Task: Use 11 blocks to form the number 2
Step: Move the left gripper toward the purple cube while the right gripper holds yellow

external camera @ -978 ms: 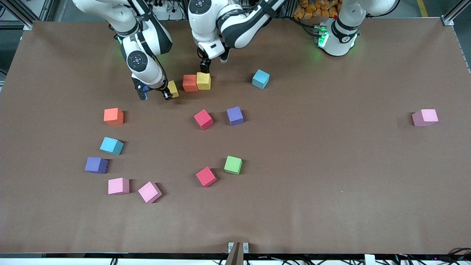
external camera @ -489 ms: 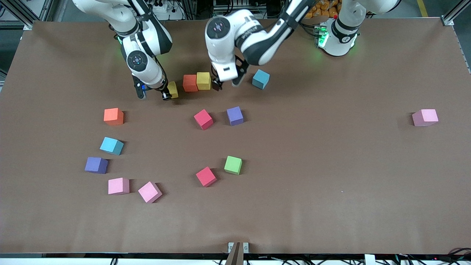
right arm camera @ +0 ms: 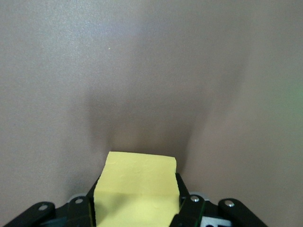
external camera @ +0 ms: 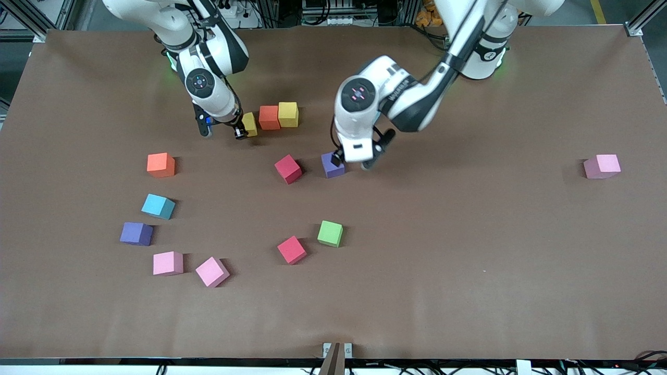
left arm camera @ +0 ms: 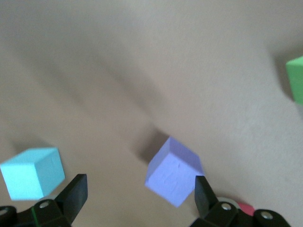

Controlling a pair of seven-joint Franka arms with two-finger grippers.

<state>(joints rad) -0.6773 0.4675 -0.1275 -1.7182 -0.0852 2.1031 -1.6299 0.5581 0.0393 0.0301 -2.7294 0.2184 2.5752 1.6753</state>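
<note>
Looking at the front view, I see the right gripper (external camera: 237, 128) low by the row of two cubes, an orange block (external camera: 269, 117) and a yellow block (external camera: 288, 114) that touch each other. This row is my landmark. The jaws are clenched on a second yellow block (external camera: 250, 124), just beside the orange one, toward the right arm's end of the counter (external camera: 469, 234). The right wrist view shows what the front view hides: this yellow block (right arm camera: 137, 189) sits squarely between the two fingers (right arm camera: 80, 210).

The left gripper (external camera: 353, 159) is over the purple block (external camera: 331, 165), which lies nearer to the front camera than the row. In the left wrist view the jaws are released and wide, with the purple block (left arm camera: 174, 171) between them, and a light blue block (left arm camera: 33, 172) just outside one finger (left arm camera: 73, 194). In the front view the arm covers that blue block.

The number 2 is not yet formed; only the row exists. There are no containers here.
</note>
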